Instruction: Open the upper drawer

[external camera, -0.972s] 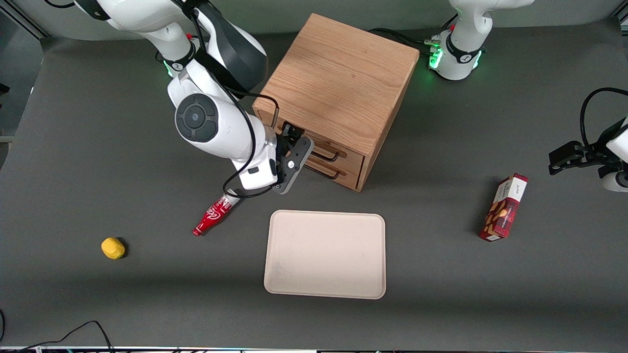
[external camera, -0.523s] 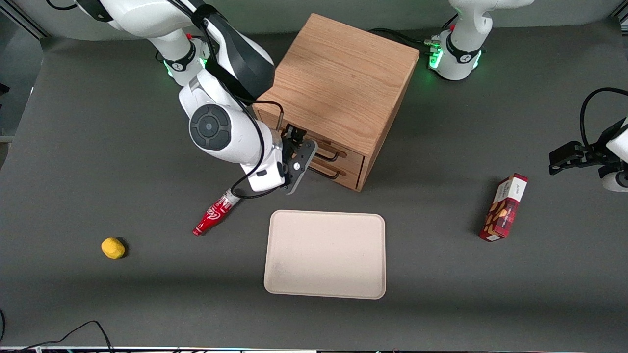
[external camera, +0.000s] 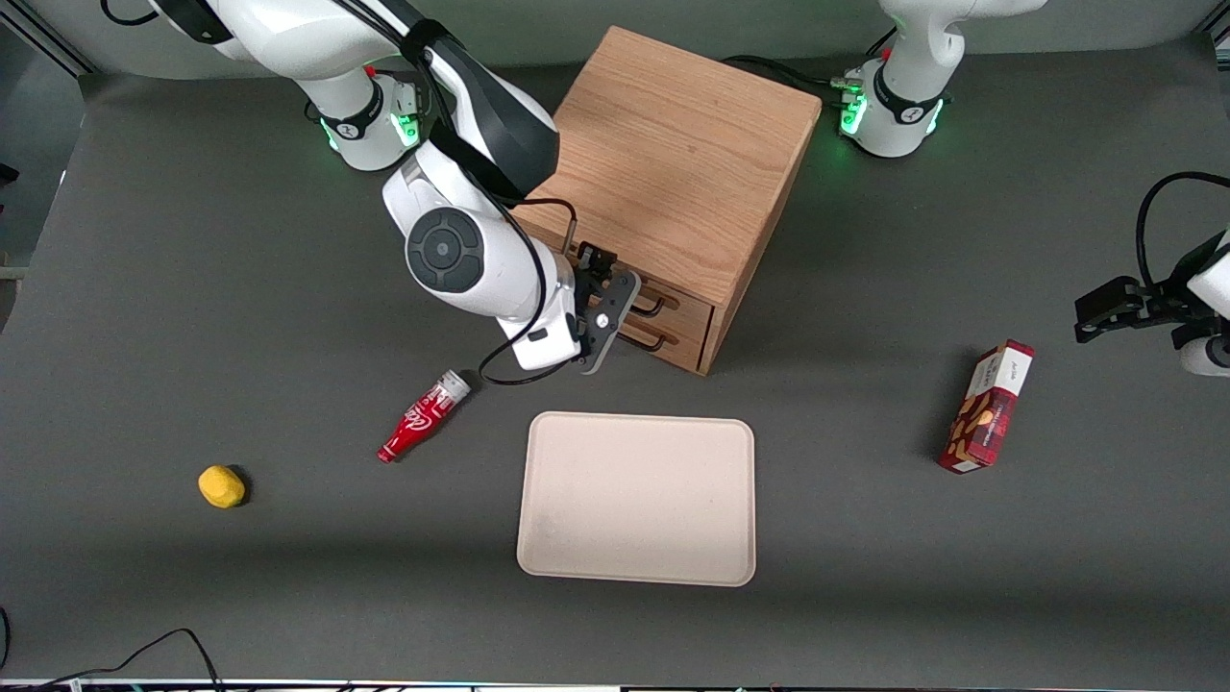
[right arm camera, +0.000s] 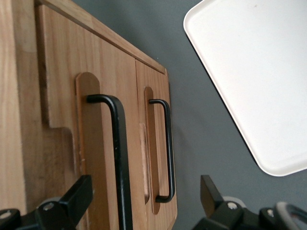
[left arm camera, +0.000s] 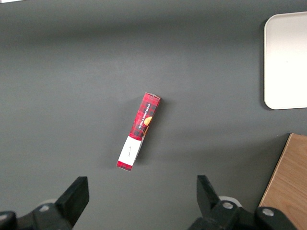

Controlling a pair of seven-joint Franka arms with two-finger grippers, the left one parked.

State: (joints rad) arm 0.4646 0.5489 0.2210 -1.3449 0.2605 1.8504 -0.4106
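Your landmark is a small oak cabinet [external camera: 673,173] standing on a dark grey table [external camera: 192,288], turned at an angle so its drawer fronts face the working arm's end and slightly toward the front camera. The upper drawer [external camera: 684,298] is the top one of the two, directly under the cabinet's top panel, and it sits flush and closed. Its thin black wire handle [right arm camera: 117,158] runs along the drawer front; the lower drawer's handle [right arm camera: 167,148] lies parallel beside it.

Your gripper [external camera: 615,306] hovers right in front of the drawers, above the handles. Its fingers [right arm camera: 79,196] are spread apart, and the wrist view shows the upper handle lying below them, not yet pinched.

Nearer the front camera than the cabinet lies a cream tray [external camera: 636,498]. A red bottle [external camera: 423,416] lies on its side beside the tray, toward the working arm's end, and a yellow lump [external camera: 221,486] rests farther that way. A red snack box [external camera: 988,406] lies toward the parked arm's end.
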